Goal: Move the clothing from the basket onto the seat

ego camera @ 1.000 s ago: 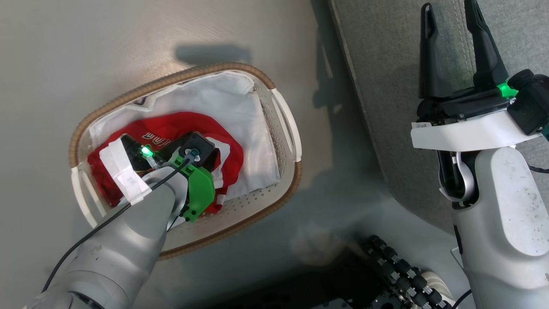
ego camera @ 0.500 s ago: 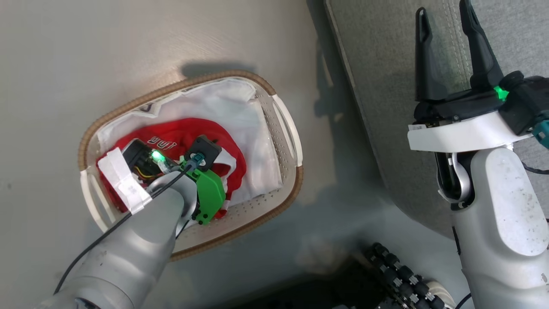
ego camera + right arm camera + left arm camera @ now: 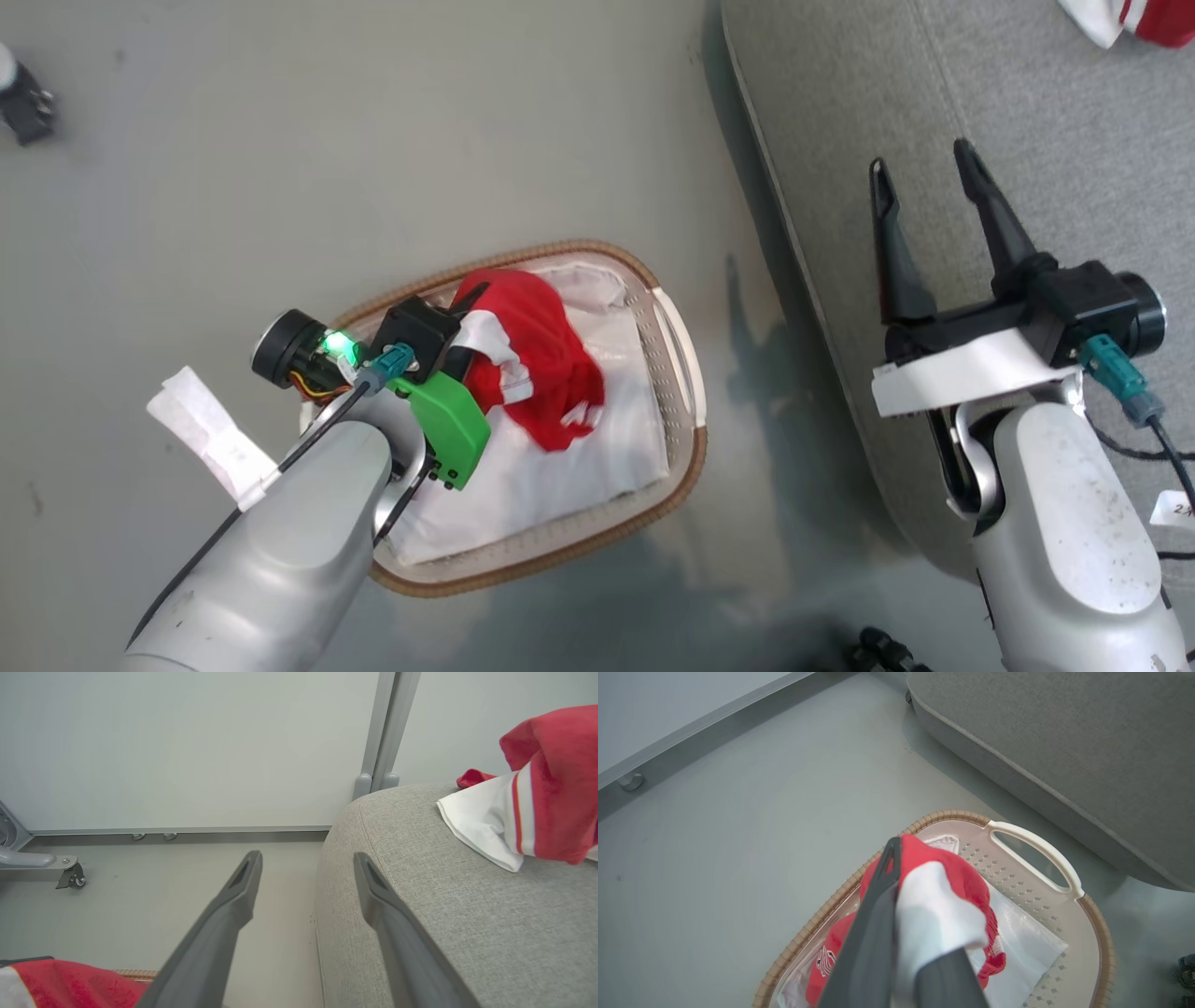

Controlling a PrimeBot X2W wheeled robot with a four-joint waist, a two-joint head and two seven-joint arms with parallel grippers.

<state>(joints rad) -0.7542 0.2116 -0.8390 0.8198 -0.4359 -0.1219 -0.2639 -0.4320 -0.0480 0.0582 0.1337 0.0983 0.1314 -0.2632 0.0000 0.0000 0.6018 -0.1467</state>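
Clothing point(image 3: 957, 882) in transfer: one red piece with white trim is clamped between the nearly closed fingers of the left end effector point(image 3: 906, 868), bunched over the fingertips. Its long axis runs downward from the grip, and down-right in the head view. The free end hangs over the white liner point(image 3: 560, 467) inside the basket point(image 3: 693, 467), which stands on the floor point(image 3: 280, 140) just beside the seat point(image 3: 934, 93). A second garment point(image 3: 551, 788) lies on the seat. The right end effector point(image 3: 920, 159) hovers over the seat edge, fingers spread wide, empty.
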